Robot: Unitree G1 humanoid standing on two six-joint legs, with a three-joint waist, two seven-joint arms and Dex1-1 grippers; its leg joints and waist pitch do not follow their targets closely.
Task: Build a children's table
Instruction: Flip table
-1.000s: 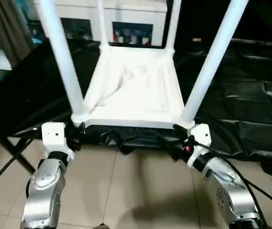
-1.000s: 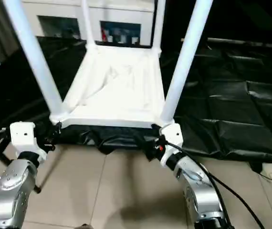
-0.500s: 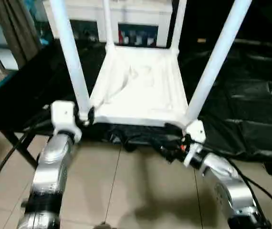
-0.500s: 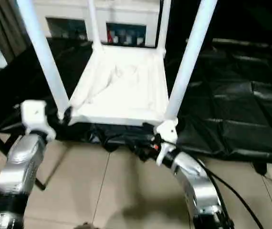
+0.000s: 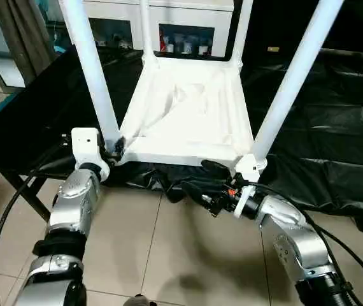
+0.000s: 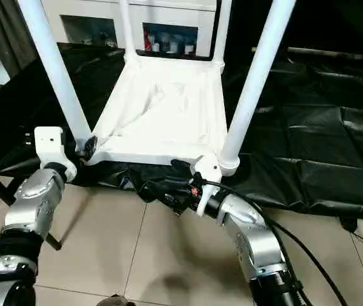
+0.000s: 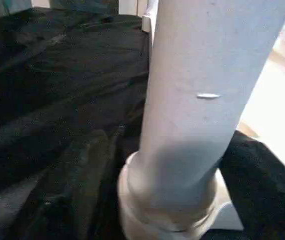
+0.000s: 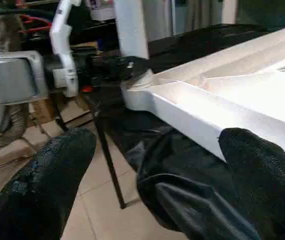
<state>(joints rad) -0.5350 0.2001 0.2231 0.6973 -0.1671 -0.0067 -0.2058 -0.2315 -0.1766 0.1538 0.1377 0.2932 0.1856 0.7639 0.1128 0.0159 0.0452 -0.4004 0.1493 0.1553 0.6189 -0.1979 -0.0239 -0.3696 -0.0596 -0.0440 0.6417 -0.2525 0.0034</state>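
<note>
Both black-fingered pincers sit at the near edge of the upside-down small white plastic children's table [image 5: 188, 121]. Its rectangular top lies ribbed side up on the large black-draped work table [image 5: 334, 146], and its long axis runs away from the robot. Four long white tubular legs point upward, the near-left leg [image 5: 92, 76] and near-right leg [image 5: 293, 83] splaying slightly outward.

At the near-left corner socket, the left gripper [image 5: 116, 150] has its fingers spread on either side of that leg's base; the left wrist view shows the leg close up, seated in its round collar.

Below the near edge, the right gripper [image 5: 200, 185] is spread wide, empty, pointing along that edge toward the left corner, over rumpled black cloth.
</note>
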